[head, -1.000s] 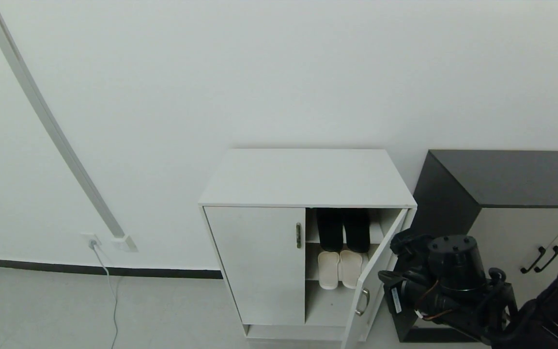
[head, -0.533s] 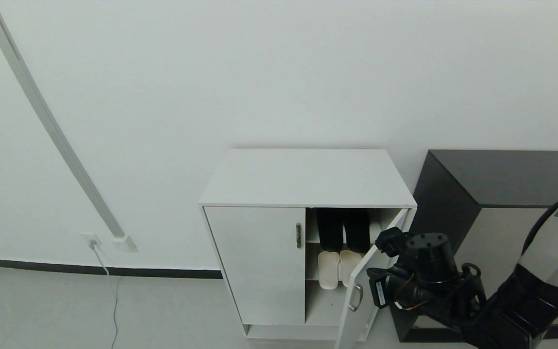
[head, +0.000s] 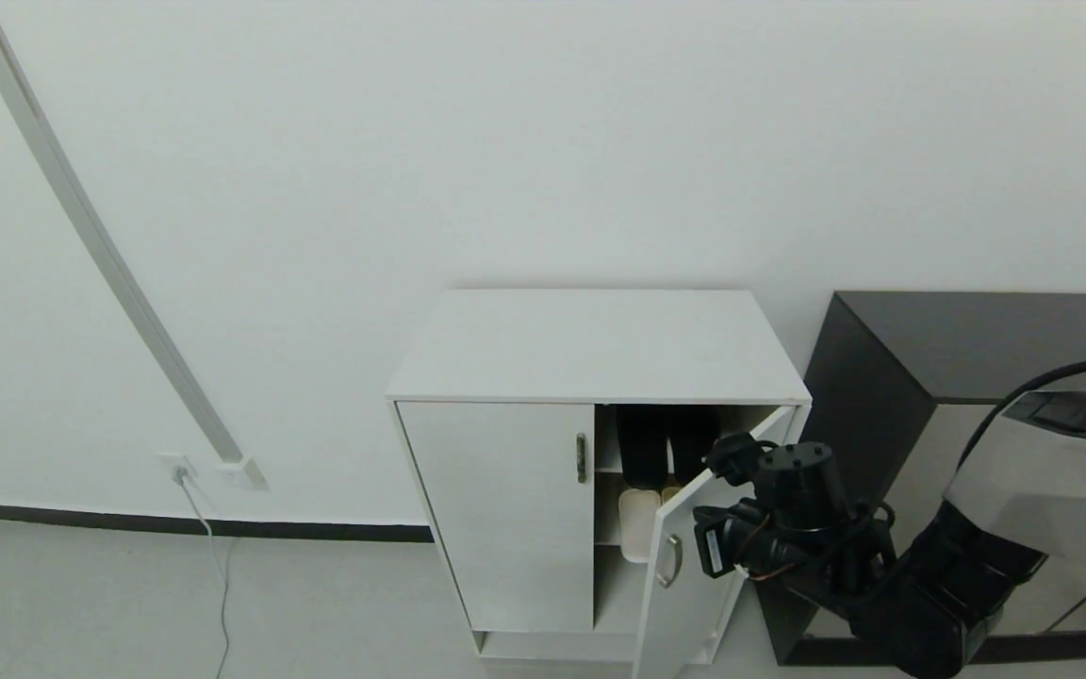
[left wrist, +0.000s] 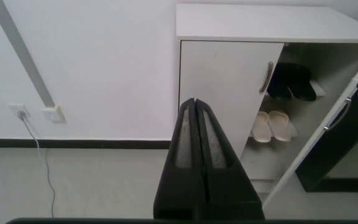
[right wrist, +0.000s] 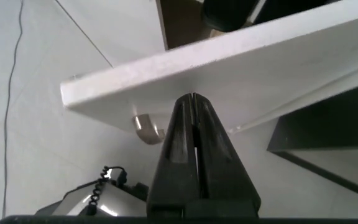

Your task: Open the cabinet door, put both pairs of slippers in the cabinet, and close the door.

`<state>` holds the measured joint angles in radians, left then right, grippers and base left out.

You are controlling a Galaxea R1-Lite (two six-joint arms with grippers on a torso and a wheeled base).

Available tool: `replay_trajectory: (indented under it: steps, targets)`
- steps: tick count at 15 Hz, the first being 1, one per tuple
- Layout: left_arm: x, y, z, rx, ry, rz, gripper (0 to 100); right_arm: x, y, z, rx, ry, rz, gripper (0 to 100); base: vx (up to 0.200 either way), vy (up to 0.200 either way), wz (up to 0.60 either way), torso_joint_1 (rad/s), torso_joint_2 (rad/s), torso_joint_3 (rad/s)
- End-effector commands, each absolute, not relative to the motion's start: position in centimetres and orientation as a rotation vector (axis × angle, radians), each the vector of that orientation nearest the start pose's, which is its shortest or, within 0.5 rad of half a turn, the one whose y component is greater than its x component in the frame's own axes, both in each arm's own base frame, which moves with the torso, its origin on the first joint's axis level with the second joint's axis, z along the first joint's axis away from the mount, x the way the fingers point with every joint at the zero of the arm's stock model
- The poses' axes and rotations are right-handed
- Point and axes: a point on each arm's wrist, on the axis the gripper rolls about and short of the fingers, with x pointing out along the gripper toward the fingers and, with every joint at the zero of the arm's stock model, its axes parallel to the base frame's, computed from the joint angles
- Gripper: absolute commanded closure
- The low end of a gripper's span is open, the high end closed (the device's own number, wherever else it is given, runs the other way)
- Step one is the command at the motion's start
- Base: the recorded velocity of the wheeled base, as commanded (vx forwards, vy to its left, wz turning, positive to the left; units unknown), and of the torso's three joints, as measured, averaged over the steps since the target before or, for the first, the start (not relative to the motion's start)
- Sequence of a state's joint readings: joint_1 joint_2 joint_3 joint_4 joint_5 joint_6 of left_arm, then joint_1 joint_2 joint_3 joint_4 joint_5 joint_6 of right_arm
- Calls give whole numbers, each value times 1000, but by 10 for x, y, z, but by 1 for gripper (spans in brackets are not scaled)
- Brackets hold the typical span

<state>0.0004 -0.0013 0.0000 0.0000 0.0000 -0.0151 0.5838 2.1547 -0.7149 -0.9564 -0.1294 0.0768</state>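
Our left gripper (left wrist: 194,109) is clenched on nothing, facing the cabinet (head: 590,349). We count two doors: the left door (head: 496,509) closed, the right door (head: 684,613) half open. Two pairs lie inside, black slippers (left wrist: 294,84) on the upper shelf and white slippers (left wrist: 272,124) below, their long axes running front to back. Our right gripper (right wrist: 193,102), clenched and empty, meets the right door's outer face.

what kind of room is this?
Probably a home-style entryway or a mock-up of one: a white shoe cabinet holding black slippers and white slippers, a dark cabinet beside it, bare wall with a socket.
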Motion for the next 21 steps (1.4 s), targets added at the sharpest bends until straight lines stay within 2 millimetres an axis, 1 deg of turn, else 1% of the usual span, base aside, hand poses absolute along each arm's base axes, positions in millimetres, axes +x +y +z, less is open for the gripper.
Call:
replay_trajectory:
  steps: [1, 6, 10, 12, 16, 21]
  targets:
    - [-23, 0, 75, -15, 0, 2, 100, 306, 198, 32, -96, 473, 425, 100, 0, 0, 0, 0, 0, 0]
    - [-23, 0, 75, -15, 0, 2, 100, 323, 198, 34, -79, 443, 402, 100, 0, 0, 0, 0, 0, 0]
    - [-23, 0, 75, -14, 0, 0, 100, 334, 200, 28, -74, 434, 391, 100, 0, 0, 0, 0, 0, 0]
    - [-23, 0, 75, -14, 0, 0, 100, 345, 203, 25, -69, 420, 383, 100, 0, 0, 0, 0, 0, 0]
    - [-23, 0, 75, -14, 0, 0, 100, 359, 208, 24, -61, 391, 376, 100, 0, 0, 0, 0, 0, 0]
    - [-23, 0, 75, -15, 0, 0, 100, 368, 211, 23, -63, 399, 371, 100, 0, 0, 0, 0, 0, 0]
